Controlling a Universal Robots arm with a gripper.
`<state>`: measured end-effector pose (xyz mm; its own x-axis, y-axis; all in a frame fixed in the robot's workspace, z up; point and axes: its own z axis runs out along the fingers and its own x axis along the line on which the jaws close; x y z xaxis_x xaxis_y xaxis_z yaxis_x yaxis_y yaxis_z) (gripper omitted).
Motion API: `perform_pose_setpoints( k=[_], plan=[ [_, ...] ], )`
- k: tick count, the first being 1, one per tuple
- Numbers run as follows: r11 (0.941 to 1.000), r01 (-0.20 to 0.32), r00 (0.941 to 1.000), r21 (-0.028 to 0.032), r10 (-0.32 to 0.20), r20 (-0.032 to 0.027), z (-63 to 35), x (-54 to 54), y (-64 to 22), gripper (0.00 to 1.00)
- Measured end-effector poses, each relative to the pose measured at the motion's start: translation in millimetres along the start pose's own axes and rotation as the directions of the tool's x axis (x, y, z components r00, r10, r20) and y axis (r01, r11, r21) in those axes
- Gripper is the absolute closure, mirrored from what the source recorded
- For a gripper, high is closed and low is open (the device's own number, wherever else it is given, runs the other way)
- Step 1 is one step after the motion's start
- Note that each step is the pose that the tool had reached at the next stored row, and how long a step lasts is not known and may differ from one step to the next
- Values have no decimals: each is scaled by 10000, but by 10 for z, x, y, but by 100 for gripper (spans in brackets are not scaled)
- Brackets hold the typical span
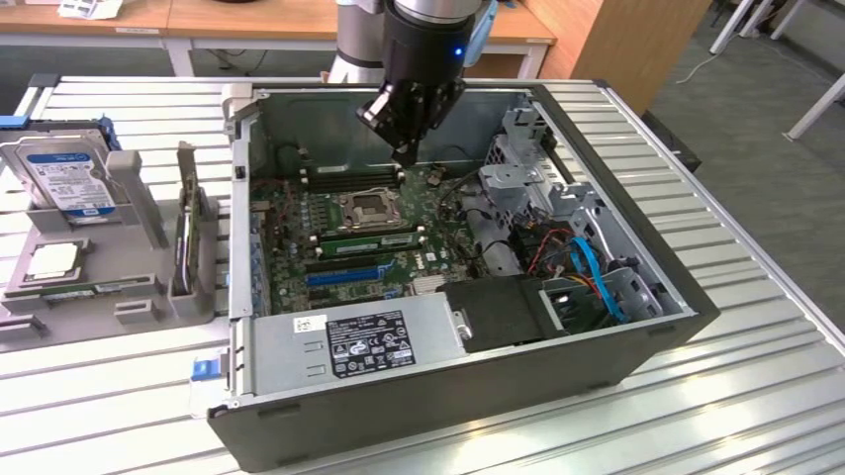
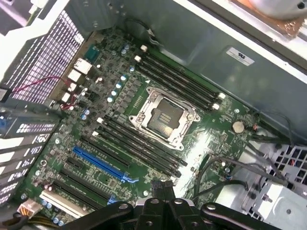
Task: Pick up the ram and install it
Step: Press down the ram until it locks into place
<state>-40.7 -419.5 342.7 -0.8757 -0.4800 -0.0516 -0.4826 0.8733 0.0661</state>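
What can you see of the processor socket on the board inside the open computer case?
The processor socket is a square frame of shiny silver metal lying flat on the green motherboard, about midway across it. Its window shows a dark, recessed centre that looks empty, though that is hard to confirm. The frame appears closed down. Rows of long black slots run along two opposite sides of it. Nothing touches it from above.
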Motion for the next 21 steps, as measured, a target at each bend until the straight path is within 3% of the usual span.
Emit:
perform_pose_setpoints(
  k=[7, 21],
  plan=[
    [9970, -767, 9970, 42, 766, 59, 0, 0, 0, 90],
    [9810, -1936, 9809, 111, 1934, 192, -1, 0, 0, 90]
  ],
)
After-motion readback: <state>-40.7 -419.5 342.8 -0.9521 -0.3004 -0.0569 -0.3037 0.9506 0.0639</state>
